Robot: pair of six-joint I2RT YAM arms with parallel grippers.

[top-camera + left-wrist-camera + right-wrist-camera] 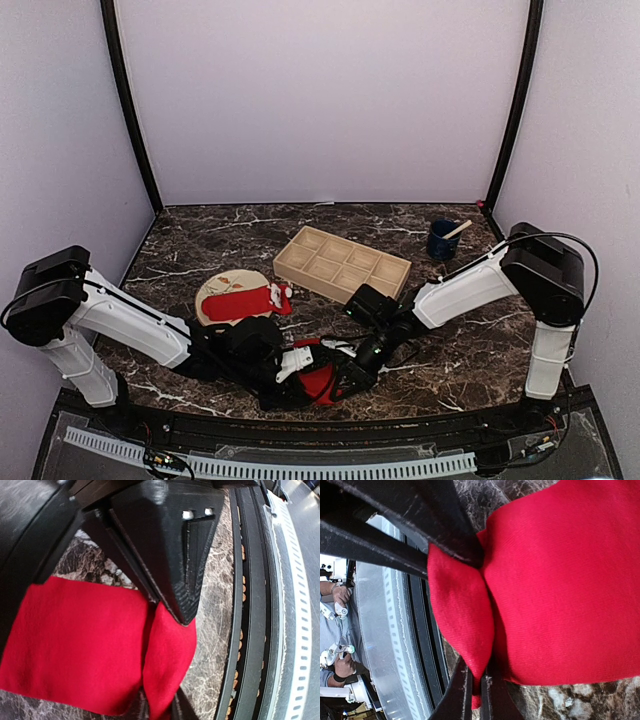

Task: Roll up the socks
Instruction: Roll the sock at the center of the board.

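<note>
A plain red sock [320, 384] lies on the marble table near the front edge, between my two grippers. My left gripper [296, 364] is shut on a raised fold of it; the left wrist view shows the fold [167, 650] pinched in that gripper [168, 663]. My right gripper [352, 372] meets it from the other side and is shut on the same sock [560, 580], with a fold squeezed in that gripper [484, 652]. A second red sock with white markings [247, 298] lies on the beige plate [212, 292], apart from both grippers.
A wooden compartment tray [343, 263] sits behind the grippers at the centre. A dark blue cup [441, 241] with a wooden stick stands at the back right. The black front rail [250, 630] runs close beside the held sock.
</note>
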